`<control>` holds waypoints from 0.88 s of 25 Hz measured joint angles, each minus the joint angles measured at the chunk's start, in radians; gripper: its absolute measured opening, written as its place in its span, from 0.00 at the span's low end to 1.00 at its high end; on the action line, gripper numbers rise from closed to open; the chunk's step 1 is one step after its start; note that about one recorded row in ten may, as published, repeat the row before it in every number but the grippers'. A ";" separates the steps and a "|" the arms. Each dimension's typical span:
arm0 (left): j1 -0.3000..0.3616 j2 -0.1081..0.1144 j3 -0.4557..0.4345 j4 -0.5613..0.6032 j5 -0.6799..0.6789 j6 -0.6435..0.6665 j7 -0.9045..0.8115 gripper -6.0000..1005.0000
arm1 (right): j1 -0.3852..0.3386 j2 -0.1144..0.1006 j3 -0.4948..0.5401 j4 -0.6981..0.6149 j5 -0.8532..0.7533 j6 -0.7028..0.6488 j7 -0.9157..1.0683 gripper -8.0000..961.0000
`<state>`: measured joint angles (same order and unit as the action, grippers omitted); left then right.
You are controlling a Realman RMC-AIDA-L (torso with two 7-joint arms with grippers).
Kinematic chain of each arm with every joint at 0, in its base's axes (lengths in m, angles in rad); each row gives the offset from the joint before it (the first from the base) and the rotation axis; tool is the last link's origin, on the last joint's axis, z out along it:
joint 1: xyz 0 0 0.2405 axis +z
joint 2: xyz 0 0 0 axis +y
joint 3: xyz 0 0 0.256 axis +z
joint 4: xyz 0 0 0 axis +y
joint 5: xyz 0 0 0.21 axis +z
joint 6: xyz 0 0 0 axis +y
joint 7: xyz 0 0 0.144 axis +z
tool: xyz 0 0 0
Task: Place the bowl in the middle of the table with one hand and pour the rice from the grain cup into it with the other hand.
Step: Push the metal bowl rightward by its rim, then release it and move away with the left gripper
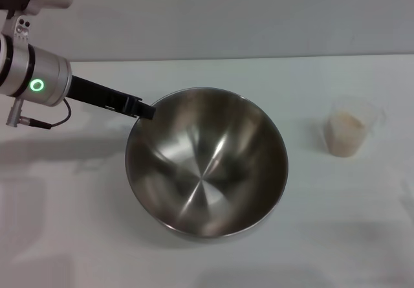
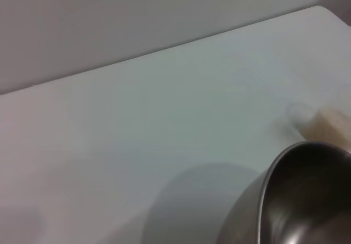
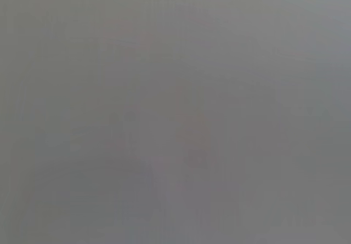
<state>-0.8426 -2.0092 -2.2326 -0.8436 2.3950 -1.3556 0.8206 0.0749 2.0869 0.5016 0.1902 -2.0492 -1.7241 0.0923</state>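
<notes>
A: What do we see first?
B: The desk [image 1: 336,236], white and wide, carrying everything. Near its middle we see the bowl [image 1: 206,162], shiny steel, tilted so its open inside faces the head camera, with a shadow under its near side.

A: Who has it?
B: The left gripper [image 1: 143,109] reaches in from the left, and its dark fingers [image 1: 139,105] sit at the bowl's far-left rim. We read them as pinched on that rim, a narrow grip. The left wrist view catches a curve of the same bowl [image 2: 296,200] in its corner.

A: And the grain cup?
B: The grain cup [image 1: 350,127] stands upright on the desk to the right of the bowl, well apart from it, with the rice [image 1: 347,132] filling most of it.

A: The right gripper?
B: We cannot find it; its wrist view is plain grey.
</notes>
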 joint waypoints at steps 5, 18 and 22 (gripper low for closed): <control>0.004 -0.007 -0.003 -0.009 -0.002 0.009 0.010 0.05 | 0.000 0.001 0.000 0.000 0.000 0.000 0.000 0.87; 0.012 -0.018 -0.003 -0.011 -0.002 0.050 0.011 0.11 | -0.002 0.000 0.000 0.000 0.000 0.012 -0.002 0.87; 0.018 -0.021 -0.003 -0.034 -0.006 0.047 0.018 0.16 | -0.003 -0.001 0.000 0.000 0.000 0.012 -0.002 0.87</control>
<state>-0.8251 -2.0299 -2.2358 -0.8779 2.3892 -1.3083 0.8382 0.0718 2.0864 0.5016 0.1902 -2.0494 -1.7117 0.0904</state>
